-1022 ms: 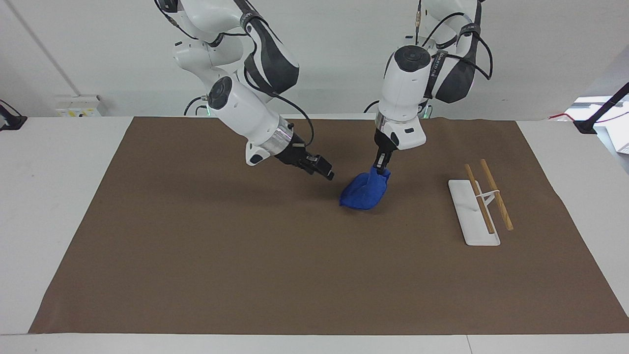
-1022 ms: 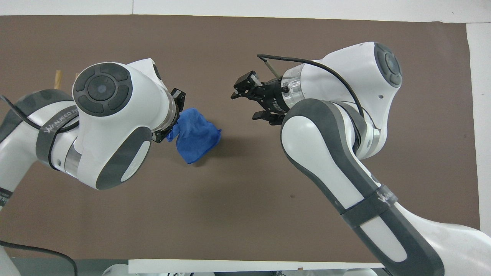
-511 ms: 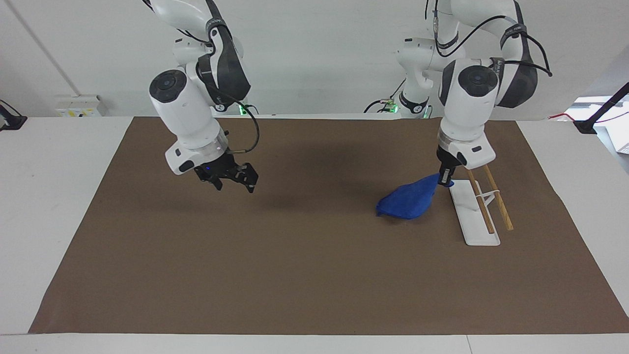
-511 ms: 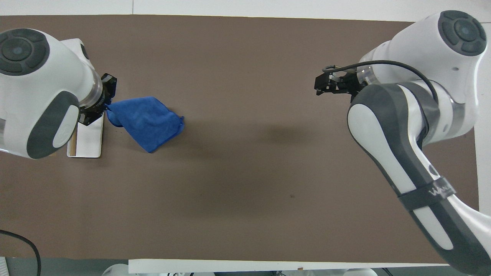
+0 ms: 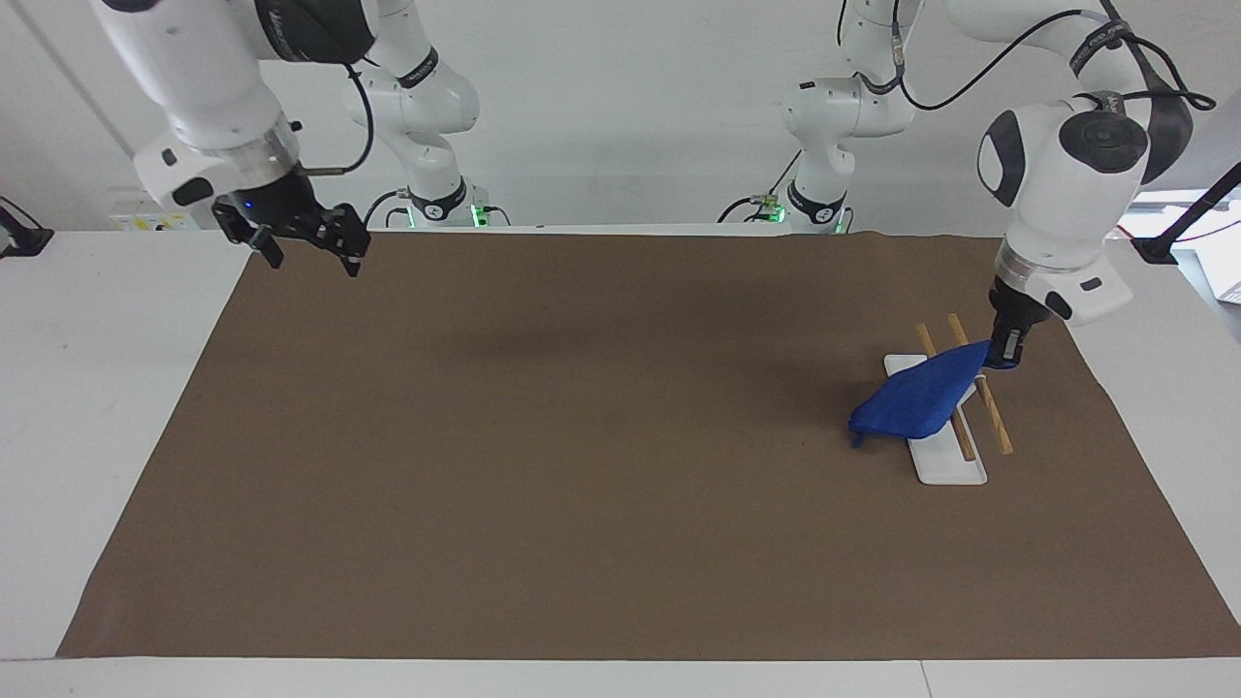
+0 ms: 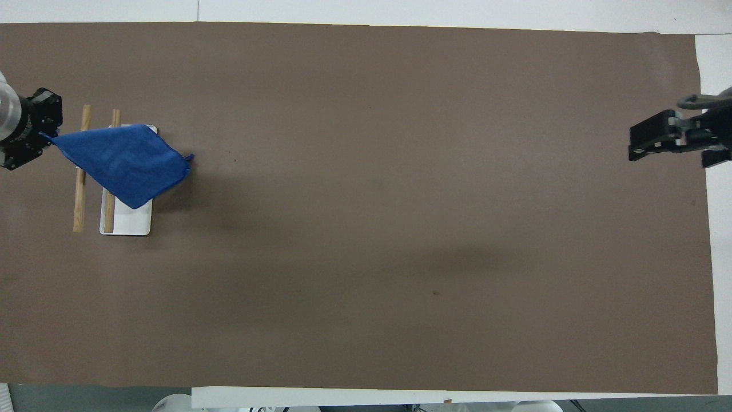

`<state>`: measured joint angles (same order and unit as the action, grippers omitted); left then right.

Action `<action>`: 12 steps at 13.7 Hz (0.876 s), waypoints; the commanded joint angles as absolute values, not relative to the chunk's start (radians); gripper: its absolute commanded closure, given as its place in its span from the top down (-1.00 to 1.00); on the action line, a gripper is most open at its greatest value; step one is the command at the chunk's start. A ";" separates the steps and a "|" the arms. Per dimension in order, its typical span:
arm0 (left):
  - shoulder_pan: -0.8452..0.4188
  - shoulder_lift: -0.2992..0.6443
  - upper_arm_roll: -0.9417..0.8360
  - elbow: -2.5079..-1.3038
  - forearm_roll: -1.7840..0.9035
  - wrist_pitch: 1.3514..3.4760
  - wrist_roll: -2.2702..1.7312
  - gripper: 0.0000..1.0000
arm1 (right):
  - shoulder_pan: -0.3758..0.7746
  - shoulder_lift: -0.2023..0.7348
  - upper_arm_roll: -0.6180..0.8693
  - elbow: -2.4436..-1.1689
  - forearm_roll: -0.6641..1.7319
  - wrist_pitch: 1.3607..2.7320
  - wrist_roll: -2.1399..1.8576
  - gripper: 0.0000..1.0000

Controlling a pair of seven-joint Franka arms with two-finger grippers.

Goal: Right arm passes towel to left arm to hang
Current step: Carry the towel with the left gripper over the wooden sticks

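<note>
The blue towel (image 5: pixel 916 402) hangs by one corner from my left gripper (image 5: pixel 1008 351), which is shut on it just above the rack at the left arm's end of the table. The cloth slants down across the two wooden rods (image 5: pixel 991 415) and the white base (image 5: pixel 948 467); its low end trails toward the table's middle. In the overhead view the towel (image 6: pixel 123 163) covers part of both rods (image 6: pixel 79 194) and the base (image 6: pixel 128 220), with the left gripper (image 6: pixel 47 137) at the edge. My right gripper (image 5: pixel 305 250) is open and empty, raised over the mat's corner at the right arm's end (image 6: pixel 640 137).
A brown mat (image 5: pixel 582 465) covers most of the white table (image 5: pixel 97 388). Nothing else stands on it.
My left gripper has carried the towel from the middle of the mat sideways onto the rack. My right gripper has drawn back and up to its own end of the table.
</note>
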<state>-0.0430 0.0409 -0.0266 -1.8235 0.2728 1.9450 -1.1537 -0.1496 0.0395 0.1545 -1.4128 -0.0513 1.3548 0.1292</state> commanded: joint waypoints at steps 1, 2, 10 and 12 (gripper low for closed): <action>-0.014 0.034 -0.032 -1.830 0.322 1.977 -1.128 -1.00 | -0.181 0.058 0.161 -1.367 -0.063 1.307 0.047 0.99; 0.007 0.038 -0.032 -1.819 0.331 1.983 -1.103 -1.00 | -0.198 0.054 0.161 -1.368 -0.063 1.305 0.014 0.99; 0.063 0.044 -0.032 -1.816 0.365 2.046 -1.054 -1.00 | -0.198 -0.031 0.164 -1.542 -0.044 1.350 -0.012 0.99; 0.061 0.029 -0.037 -1.868 0.362 2.065 -1.049 -0.99 | -0.195 -0.035 0.163 -1.542 -0.048 1.359 -0.020 0.99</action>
<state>0.0525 0.0413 -0.0273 -1.8241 0.3428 2.0312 -1.0627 -0.1790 0.0043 0.1585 -1.4950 -0.0507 1.3280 0.0124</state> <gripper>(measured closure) 0.978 0.004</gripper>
